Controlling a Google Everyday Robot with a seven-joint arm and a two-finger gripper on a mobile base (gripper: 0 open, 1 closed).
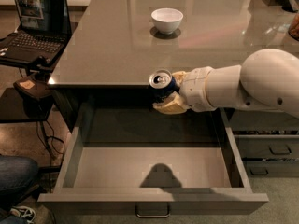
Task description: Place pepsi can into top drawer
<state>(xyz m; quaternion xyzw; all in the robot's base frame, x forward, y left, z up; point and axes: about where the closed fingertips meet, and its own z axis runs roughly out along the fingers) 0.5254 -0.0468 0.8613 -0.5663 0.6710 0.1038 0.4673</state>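
Flat grey surface (117, 45): smooth, glossy, mirroring lights and the round white bowl (167, 20), itself glossy and glazed in look. Wide grey top drawer (154, 202): flat matt panels, small dark metal handle (153, 212). Dark blue metal pepsi can (161, 85): painted side semi-gloss, silver top bright and reflective; clasped by the tan, matt-padded gripper (167, 93) above the open drawer, just in front of the surface edge. Rounded white arm shell (243, 85): smooth plastic, satin sheen. Black laptop (32, 27): matt casing, glossy screen.

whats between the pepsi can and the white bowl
Only bare grey tabletop, seen in the camera view. The claw holds the pepsi can just off the tabletop's front edge, over the open top drawer; the white bowl sits further back.
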